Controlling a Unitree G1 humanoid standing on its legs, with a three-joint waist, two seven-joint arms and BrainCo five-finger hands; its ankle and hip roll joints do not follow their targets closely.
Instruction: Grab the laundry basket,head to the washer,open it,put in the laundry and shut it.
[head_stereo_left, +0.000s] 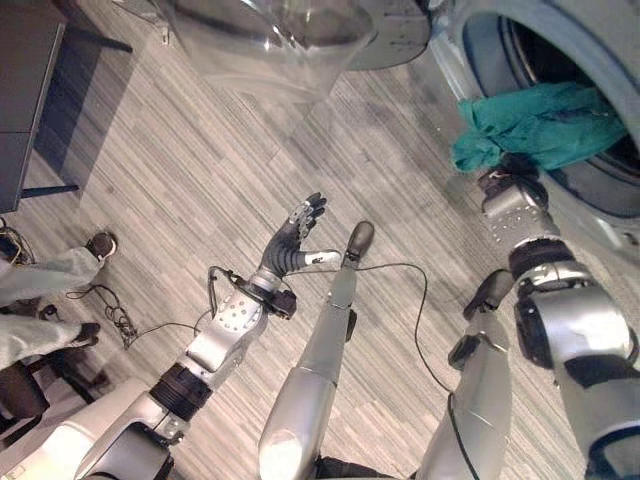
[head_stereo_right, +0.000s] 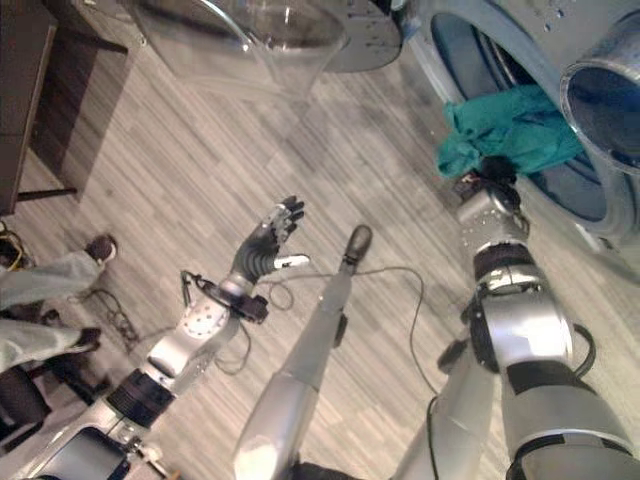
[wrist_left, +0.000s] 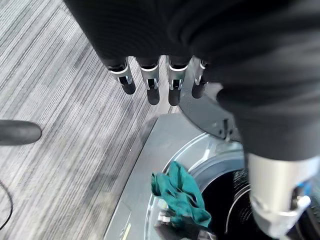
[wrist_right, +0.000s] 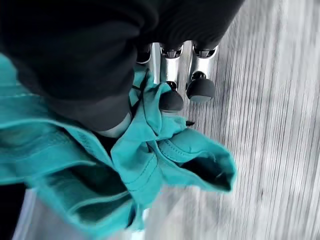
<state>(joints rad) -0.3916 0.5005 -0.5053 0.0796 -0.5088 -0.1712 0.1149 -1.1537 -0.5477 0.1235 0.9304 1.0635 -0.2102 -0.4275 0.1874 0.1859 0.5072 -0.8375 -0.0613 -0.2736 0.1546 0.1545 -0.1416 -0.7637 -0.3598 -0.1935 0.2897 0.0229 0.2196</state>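
Note:
A teal cloth (head_stereo_left: 540, 125) hangs half out of the washer's drum opening (head_stereo_left: 610, 175), draped over the lower rim. My right hand (head_stereo_left: 510, 190) is at the cloth's lower edge, and in the right wrist view its fingers (wrist_right: 172, 97) curl into the teal cloth (wrist_right: 150, 150). The washer's clear round door (head_stereo_left: 270, 40) stands swung open to the left. My left hand (head_stereo_left: 295, 235) hovers open over the floor, left of the washer and holding nothing. Its straight fingers (wrist_left: 150, 82) point toward the drum and the cloth (wrist_left: 182, 192).
A person's legs and a dark shoe (head_stereo_left: 100, 243) are at the left edge, beside a chair base (head_stereo_left: 20, 395). A dark cabinet (head_stereo_left: 25, 90) stands at the top left. Striped grey floor (head_stereo_left: 200, 170) lies between it and the washer.

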